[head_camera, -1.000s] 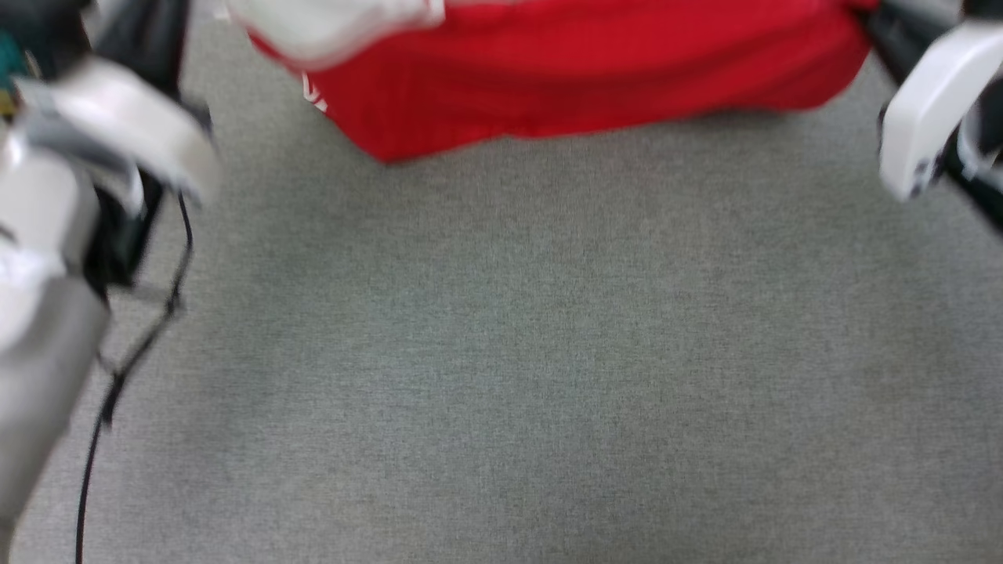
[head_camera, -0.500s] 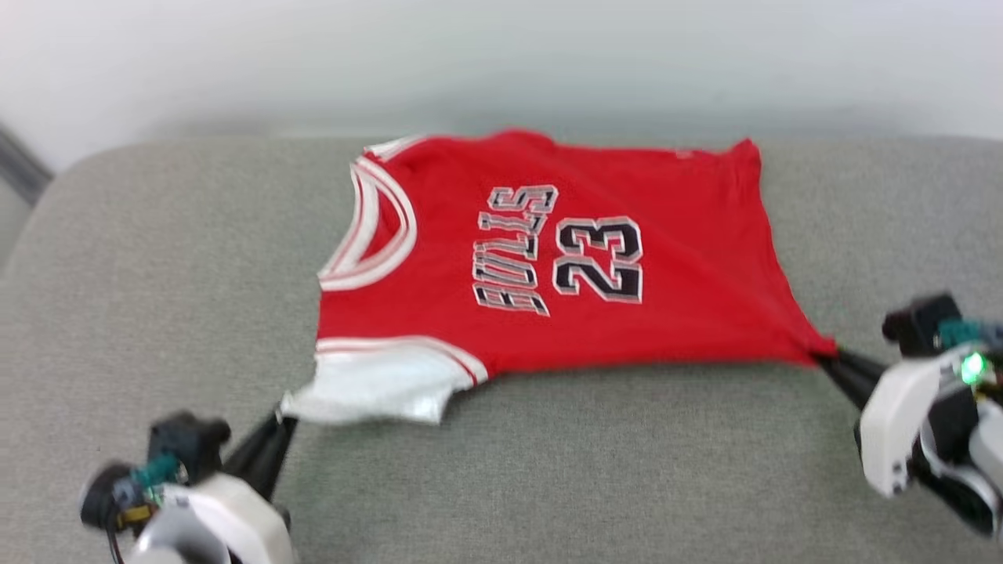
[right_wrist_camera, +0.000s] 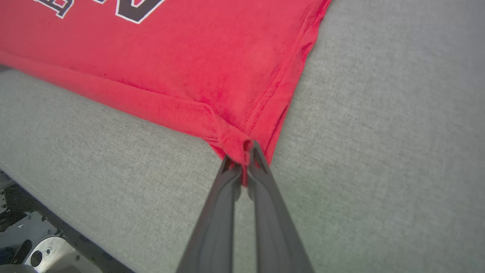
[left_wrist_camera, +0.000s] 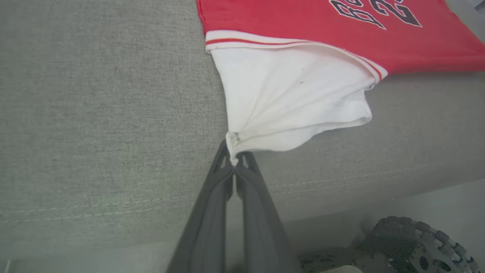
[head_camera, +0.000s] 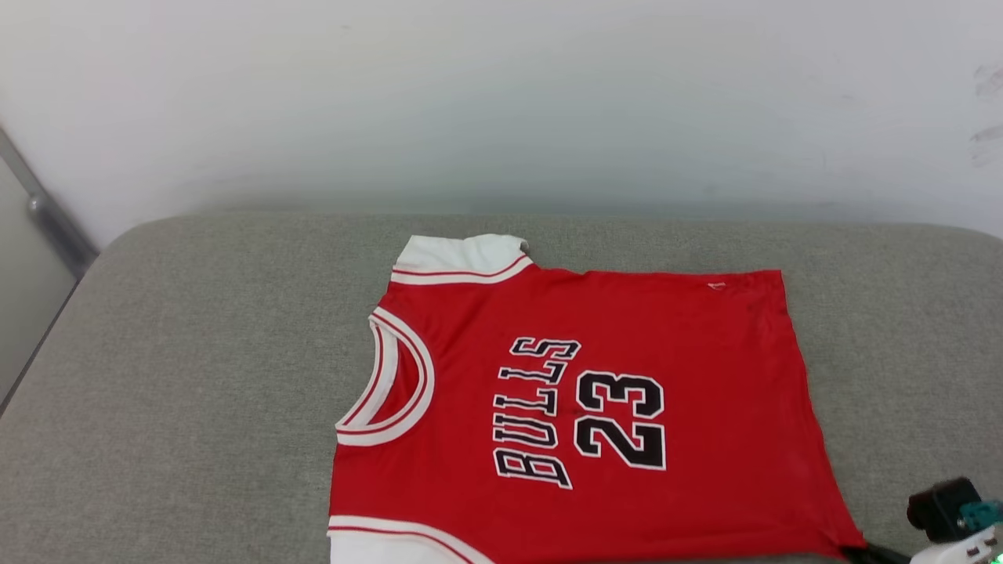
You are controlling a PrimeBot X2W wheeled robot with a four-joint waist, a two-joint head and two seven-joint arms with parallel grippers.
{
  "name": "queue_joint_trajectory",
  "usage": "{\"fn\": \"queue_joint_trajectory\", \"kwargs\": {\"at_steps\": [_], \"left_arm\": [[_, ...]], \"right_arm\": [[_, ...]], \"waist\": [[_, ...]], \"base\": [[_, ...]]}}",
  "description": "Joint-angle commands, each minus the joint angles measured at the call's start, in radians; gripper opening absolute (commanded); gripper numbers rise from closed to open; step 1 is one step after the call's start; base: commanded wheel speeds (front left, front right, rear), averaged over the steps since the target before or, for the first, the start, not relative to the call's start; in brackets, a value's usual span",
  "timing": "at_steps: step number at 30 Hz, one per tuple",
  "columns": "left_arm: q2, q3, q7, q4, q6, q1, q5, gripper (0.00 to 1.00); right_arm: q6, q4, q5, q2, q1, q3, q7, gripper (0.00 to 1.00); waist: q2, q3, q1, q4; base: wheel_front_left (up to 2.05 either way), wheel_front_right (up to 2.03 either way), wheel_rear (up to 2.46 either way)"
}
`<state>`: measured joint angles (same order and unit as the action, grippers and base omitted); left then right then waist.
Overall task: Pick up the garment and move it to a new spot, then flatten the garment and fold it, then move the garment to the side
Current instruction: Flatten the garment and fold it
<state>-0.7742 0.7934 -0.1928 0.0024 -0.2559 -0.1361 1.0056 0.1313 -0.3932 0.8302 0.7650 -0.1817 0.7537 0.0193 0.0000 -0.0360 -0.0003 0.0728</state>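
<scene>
**Fingers pinched shut on the garment [head_camera: 595, 376], both near corners**

Fingers of your left gripper [left_wrist_camera: 235, 161]: tips pressed together, with the cuff corner of the white sleeve [left_wrist_camera: 288, 94] nipped between them. The sleeve cloth fans out from the pinch in long creases.

Fingers of your right gripper [right_wrist_camera: 246, 159]: tips likewise together, clamped on the red hem corner [right_wrist_camera: 242, 146]. The fabric is bunched into a small fold right at the tips. In the head view you see only this arm's dark wrist housing at the lower right edge, just beside that corner.

Garment position: spread out, print side up, on the grey cushion [head_camera: 196, 352]. It sits right of the cushion's middle and runs off the bottom of the head view.
- Collar [head_camera: 392, 384] points to your left, bottom hem to your right.
- Black lettering [head_camera: 537, 415] and the "23" [head_camera: 623, 423] read sideways, both clear and mostly flat.
- Far sleeve [head_camera: 458, 254] lies flat on the side toward the pale wall [head_camera: 501, 102], just short of the cushion's back edge.
- The far side edge looks straight. The right hem slants outward toward the held corner.
- The right wrist view shows a shadow under the near side edge. I cannot tell how far it is off the cushion.

Surroundings: in the left wrist view a stitched seam [left_wrist_camera: 113, 212] runs along the cushion's front. Below that front, at the lower right, is a dark roller wheel [left_wrist_camera: 416, 242]. The right wrist view shows a metal plate [right_wrist_camera: 41, 254] at the lower left, below the cushion edge.
</scene>
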Motion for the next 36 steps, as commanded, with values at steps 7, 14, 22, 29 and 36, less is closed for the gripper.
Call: {"fn": "queue_joint_trajectory", "kwargs": {"at_steps": [7, 14, 22, 29, 36], "left_arm": [[-0.018, 0.014, 0.012, -0.032, -0.017, -0.066, 0.024, 0.00], [-0.023, 0.009, 0.015, -0.026, 0.011, 0.080, -0.072, 0.00], [-0.007, -0.001, 0.067, 0.052, 0.106, 0.319, -0.143, 0.00], [0.013, -0.016, 0.098, 0.154, 0.172, 0.509, -0.184, 0.00], [0.050, -0.004, 0.125, 0.283, 0.235, 0.638, -0.210, 0.00]], "right_arm": [[-0.001, 0.103, -0.010, 0.025, 0.155, -0.071, 0.070, 0.00], [-0.001, 0.151, -0.034, 0.001, 0.184, -0.174, 0.116, 0.00], [-0.001, 0.201, -0.051, -0.025, 0.143, -0.256, 0.166, 0.00], [-0.001, 0.236, -0.076, -0.048, 0.084, -0.286, 0.197, 0.00], [-0.001, 0.217, -0.097, -0.084, -0.027, -0.283, 0.219, 0.00]], "waist": [[0.0000, -0.017, 0.0003, 0.004], [0.0000, -0.010, 0.0003, 0.019], [0.0000, 0.030, 0.0003, 0.005], [0.0000, 0.107, 0.0003, -0.024], [0.0000, 0.203, 0.0003, -0.054]], "base": [[0.00, 0.00, 0.00], [0.00, 0.00, 0.00], [0.00, 0.00, 0.00], [0.00, 0.00, 0.00], [0.00, 0.00, 0.00]]}}
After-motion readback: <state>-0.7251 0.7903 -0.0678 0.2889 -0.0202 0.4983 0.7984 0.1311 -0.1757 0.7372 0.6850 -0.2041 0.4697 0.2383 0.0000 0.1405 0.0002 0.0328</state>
